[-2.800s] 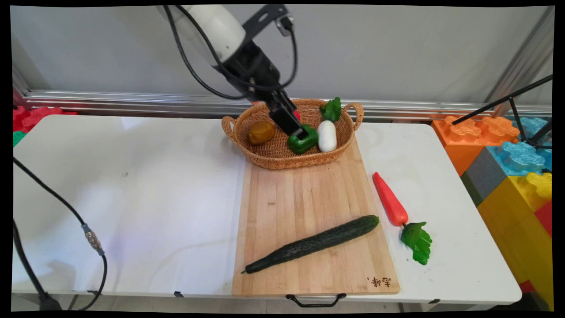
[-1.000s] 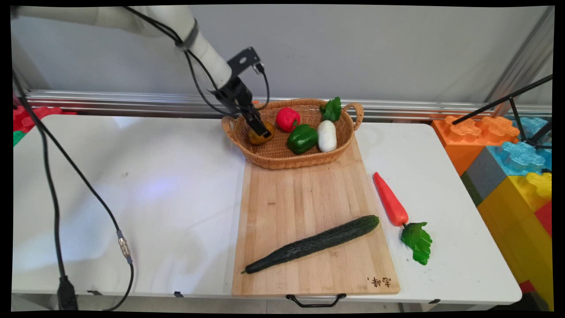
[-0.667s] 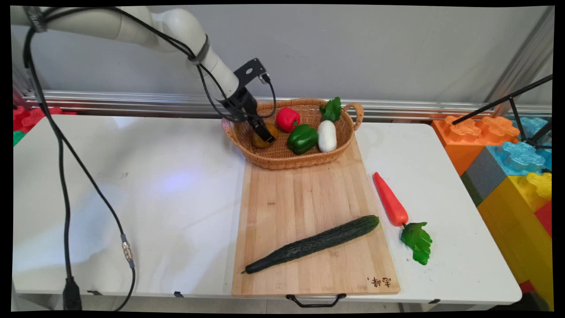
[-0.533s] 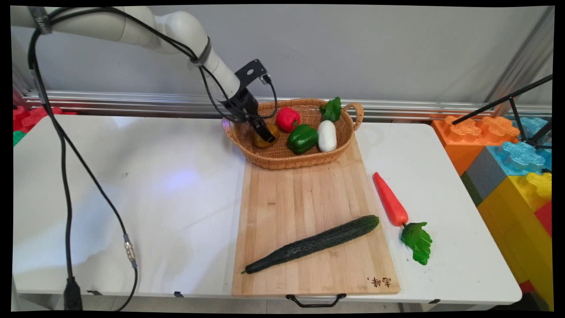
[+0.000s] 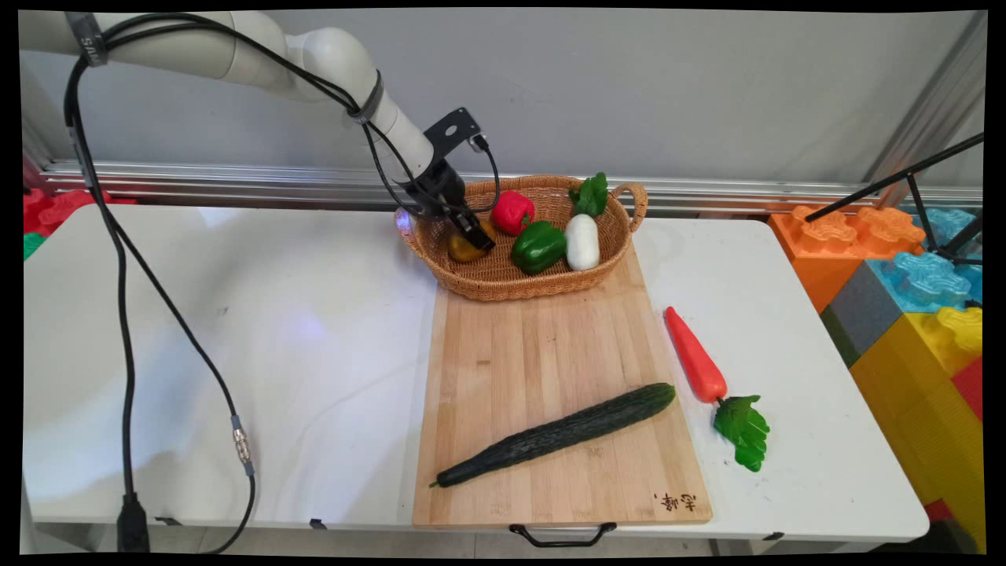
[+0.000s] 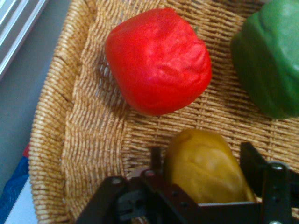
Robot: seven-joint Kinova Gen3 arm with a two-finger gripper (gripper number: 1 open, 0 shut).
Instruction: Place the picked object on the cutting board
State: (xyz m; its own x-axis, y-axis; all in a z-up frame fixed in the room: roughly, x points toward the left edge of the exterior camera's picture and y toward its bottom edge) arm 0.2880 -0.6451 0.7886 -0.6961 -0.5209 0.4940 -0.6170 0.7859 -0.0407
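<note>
Lately the arm had swung from the middle of the basket [image 5: 511,289], where its gripper [image 5: 481,240] stood over the green pepper [image 5: 539,247] and hid the red pepper [image 5: 512,212], across to the basket's left end. In the last second it only crept a little lower and to the right, so the gripper was now down inside the basket at the potato [image 5: 460,251].

From the hand view, the jaws stood with one finger on each side of the potato, whose yellow-brown bulk filled the space between them. Both fingers [image 6: 252,161] lay at or very close to its skin; whether they were already pressing on it could not be told. The potato rested on the basket's woven floor near the left wall, with the red pepper just beyond it and the green pepper off to one side, neither touching it as far as could be seen.

Everything else lay as it had before. The white radish [image 5: 582,241] with its green leaves sat at the basket's right end beside the green pepper. The basket stood at the far end of the wooden cutting board [image 5: 550,346], on which the cucumber [image 5: 562,433] lay slantwise near the front. The carrot [image 5: 695,355] lay on the white table [image 5: 236,330] just right of the board, and coloured toy blocks [image 5: 904,275] stood past the table's right edge.
</note>
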